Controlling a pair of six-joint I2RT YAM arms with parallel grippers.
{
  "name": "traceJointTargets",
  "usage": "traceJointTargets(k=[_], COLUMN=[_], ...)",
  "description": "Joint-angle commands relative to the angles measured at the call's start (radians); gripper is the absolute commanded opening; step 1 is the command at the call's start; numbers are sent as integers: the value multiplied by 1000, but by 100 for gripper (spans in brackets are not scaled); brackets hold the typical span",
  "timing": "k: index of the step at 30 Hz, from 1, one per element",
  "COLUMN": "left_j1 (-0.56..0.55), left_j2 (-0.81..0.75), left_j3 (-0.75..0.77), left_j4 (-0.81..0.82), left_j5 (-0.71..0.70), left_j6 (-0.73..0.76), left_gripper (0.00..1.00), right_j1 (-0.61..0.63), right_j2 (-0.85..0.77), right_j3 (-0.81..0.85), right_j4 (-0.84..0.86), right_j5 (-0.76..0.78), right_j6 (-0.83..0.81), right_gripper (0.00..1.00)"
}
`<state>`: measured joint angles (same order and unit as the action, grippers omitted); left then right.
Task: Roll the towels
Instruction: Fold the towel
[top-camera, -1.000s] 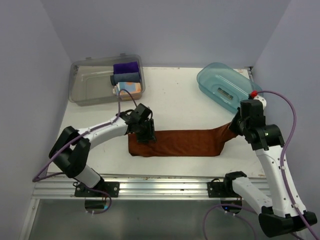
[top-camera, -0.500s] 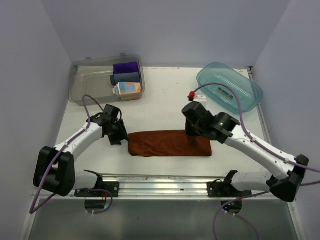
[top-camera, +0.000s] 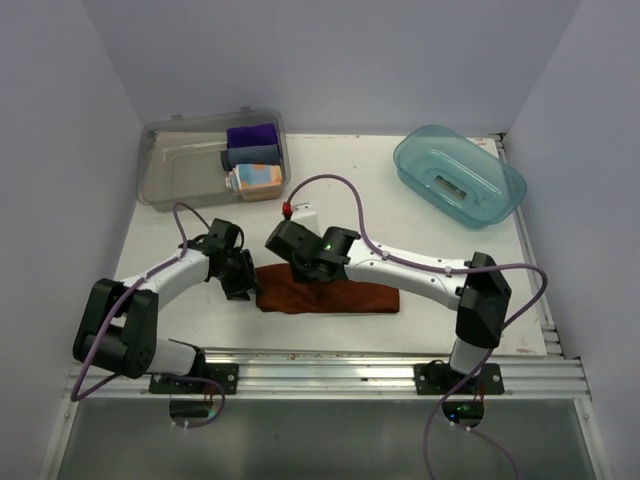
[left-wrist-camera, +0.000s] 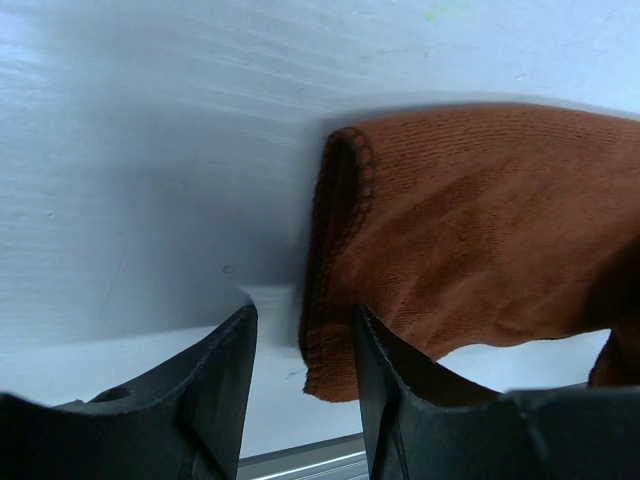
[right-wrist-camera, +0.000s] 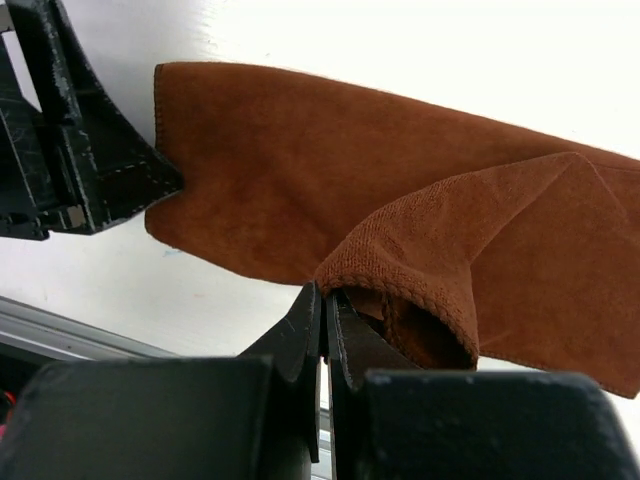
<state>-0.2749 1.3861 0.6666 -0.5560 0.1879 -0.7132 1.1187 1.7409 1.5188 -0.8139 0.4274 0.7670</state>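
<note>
Rust-brown towel (top-camera: 350, 298) lay flat on the table (top-camera: 340, 200), near the front edge, a long strip running left to right. Its right end was doubled back over the middle. Right gripper (right-wrist-camera: 322, 300) was clenched on the hemmed edge of that folded end, holding it well above the strip. Left gripper (left-wrist-camera: 302, 315) sat at the towel's left end with jaws apart, a corner of cloth by the gap but nothing pinched.

Judged step: the start of the roll on the brown towel, right end turned over, no tight coil formed yet. The next move would need the held edge tucked down and turned over again toward the left, with the left end kept pinned so the strip did not slide.

Patterned towel (top-camera: 256, 177) waited in the clear bin (top-camera: 150, 170) at the back left, beside the purple cloth (top-camera: 250, 134) and grey-blue cloth (top-camera: 252, 155). Teal tub (top-camera: 420, 160) stood back right, well apart. The left gripper itself stood in the roll's path.
</note>
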Motion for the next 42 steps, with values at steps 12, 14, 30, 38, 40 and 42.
traceJointTargets(k=[12, 14, 30, 38, 40, 42], left_j1=[8, 8, 9, 68, 97, 143], left_j2=[30, 30, 34, -50, -97, -136], left_j3=[-42, -45, -53, -19, 2, 24], left_j4=[91, 94, 99, -4, -54, -97], left_j5=[47, 48, 47, -13, -33, -59], left_j6=[32, 31, 32, 52, 76, 96], left_gripper=[46, 46, 45, 46, 47, 47], right_j1=[36, 38, 47, 44, 38, 29], right_j2=[183, 195, 315, 361, 339, 277], right_j3=[211, 227, 316, 360, 356, 327], right_j4=[30, 30, 27, 70, 73, 106], right_j5=[-26, -27, -61, -134, -128, -133], right_j6=[2, -3, -31, -86, -104, -118], right_gripper=[0, 0, 0, 50, 51, 52])
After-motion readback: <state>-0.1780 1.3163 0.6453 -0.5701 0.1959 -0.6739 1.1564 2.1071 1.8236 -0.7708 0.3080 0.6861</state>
